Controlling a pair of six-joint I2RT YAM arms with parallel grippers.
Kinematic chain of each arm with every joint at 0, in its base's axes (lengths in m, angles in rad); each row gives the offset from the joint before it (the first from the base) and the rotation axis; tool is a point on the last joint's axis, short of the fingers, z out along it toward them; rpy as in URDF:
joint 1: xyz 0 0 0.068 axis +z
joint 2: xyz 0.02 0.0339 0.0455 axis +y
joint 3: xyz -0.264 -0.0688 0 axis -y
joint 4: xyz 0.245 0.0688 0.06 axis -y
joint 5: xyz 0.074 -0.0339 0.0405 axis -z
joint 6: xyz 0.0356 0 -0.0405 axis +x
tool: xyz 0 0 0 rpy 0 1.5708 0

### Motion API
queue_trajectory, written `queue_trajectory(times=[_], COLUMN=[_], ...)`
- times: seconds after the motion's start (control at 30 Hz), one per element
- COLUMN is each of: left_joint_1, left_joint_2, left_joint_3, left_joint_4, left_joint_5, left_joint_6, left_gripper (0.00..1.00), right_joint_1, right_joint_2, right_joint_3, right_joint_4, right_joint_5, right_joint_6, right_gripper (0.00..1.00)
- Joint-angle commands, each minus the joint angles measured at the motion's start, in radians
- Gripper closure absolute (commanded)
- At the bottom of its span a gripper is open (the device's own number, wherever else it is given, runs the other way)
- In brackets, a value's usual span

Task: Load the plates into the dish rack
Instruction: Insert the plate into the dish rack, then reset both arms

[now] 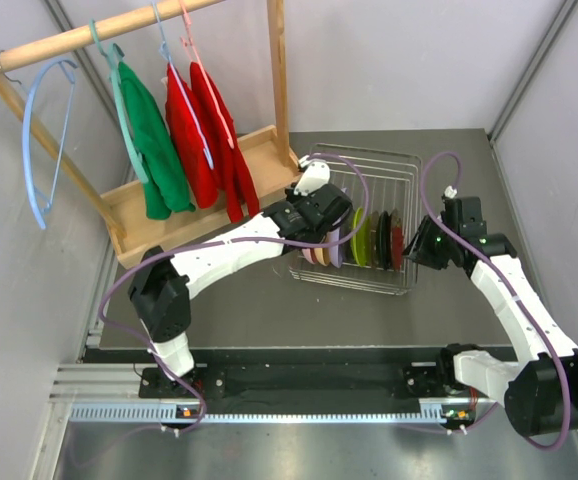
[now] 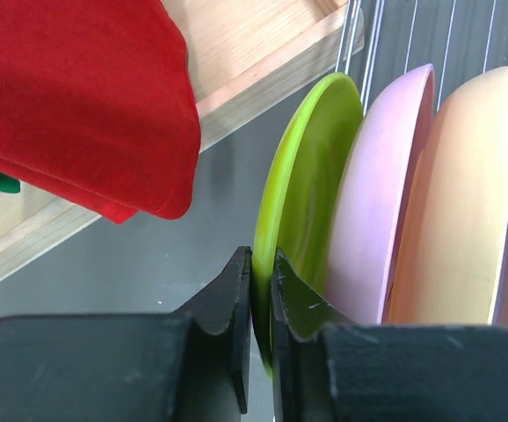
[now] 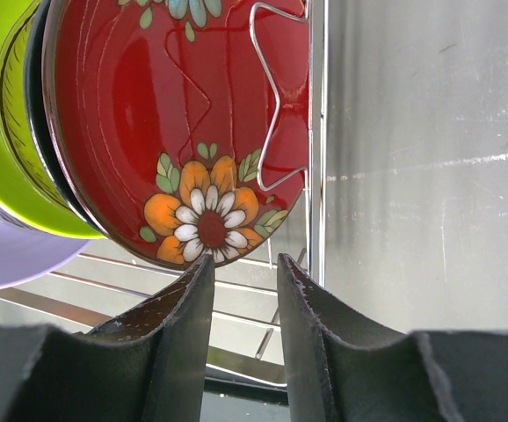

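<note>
There's the left arm (image 1: 231, 250) stretched out long, reaching forward and to the right, wrist tipped down. The left claw (image 2: 260, 303) is pinched to a sliver on the rim of the lime green plate (image 2: 311, 176). The right arm (image 1: 514, 295) is bent at the elbow and leans in leftward, with the right claw (image 3: 245, 294) partly parted and empty.

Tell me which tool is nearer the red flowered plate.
Right. The right tool is right beside the red flowered plate, at the row's right end; the left tool is at the opposite end, pinching a lime green plate.
</note>
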Motion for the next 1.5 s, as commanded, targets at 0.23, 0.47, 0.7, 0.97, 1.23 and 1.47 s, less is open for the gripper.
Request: queue_trajectory(times=[0.23, 0.47, 0.7, 0.97, 1.23, 1.47], left_joint_1=[0.004, 0.004, 0.004, 0.009, 0.016, 0.019], left_joint_2=[-0.049, -0.129, -0.294, -0.491, -0.659, -0.738], left_joint_3=[0.023, 0.037, 0.017, -0.156, -0.377, -0.468], left_joint_4=[-0.017, -0.023, -0.024, 0.051, 0.065, 0.059], left_joint_5=[-0.059, -0.035, 0.023, 0.196, 0.339, 0.425], left_joint_6=[0.003, 0.009, -0.005, -0.043, -0.132, -0.135], left_gripper=[0.33, 0.24, 0.08, 0.01, 0.01, 0.01], right_joint_1=[-0.005, -0.005, -0.003, -0.005, -0.006, -0.049], right_joint_2=[-0.007, -0.024, -0.049, -0.047, -0.041, -0.029], right_joint_3=[0.004, 0.023, 0.076, 0.057, 0.002, 0.016], right_joint_4=[0.03, 0.01, -0.033, -0.036, -0.074, -0.088], right_joint_5=[-0.006, 0.006, 0.03, 0.02, 0.153, 0.218], right_joint_6=[0.0, 0.0, -0.01, -0.026, -0.072, -0.119], right_gripper=[0.65, 0.65, 0.64, 0.64, 0.59, 0.59])
